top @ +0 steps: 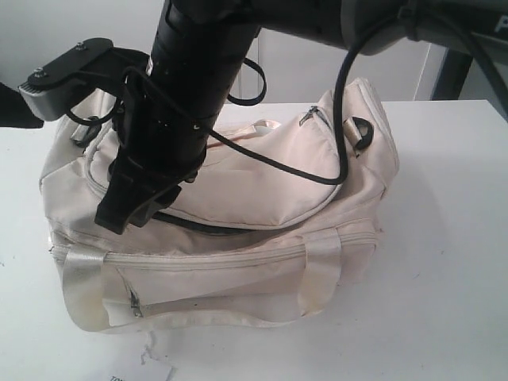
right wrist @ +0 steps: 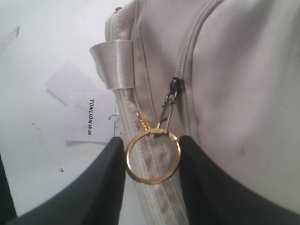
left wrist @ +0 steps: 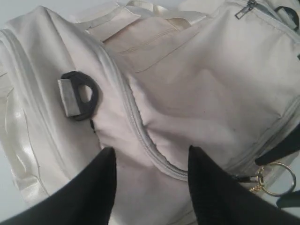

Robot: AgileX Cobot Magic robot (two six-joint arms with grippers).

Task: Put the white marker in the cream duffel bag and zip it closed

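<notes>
The cream duffel bag (top: 262,175) lies on the white table, and a dark gap (top: 198,226) shows under its curved top flap. My right gripper (top: 131,208) reaches across to the bag's front left. It is shut on the gold ring (right wrist: 152,155) of the zip pull, one finger against each side of the ring. The ring hangs from the slider (right wrist: 176,86) on the top zip. My left gripper (left wrist: 150,157) stands open over the bag's left end, with the zip track (left wrist: 140,136) running between its fingers. The white marker is out of view.
A black end clip (left wrist: 77,96) sits near my left gripper, and another (top: 361,127) is at the bag's right end. A paper tag (right wrist: 91,117) lies on the table (top: 444,238) by the bag's front. A black cable (top: 341,119) from the arm loops over the bag.
</notes>
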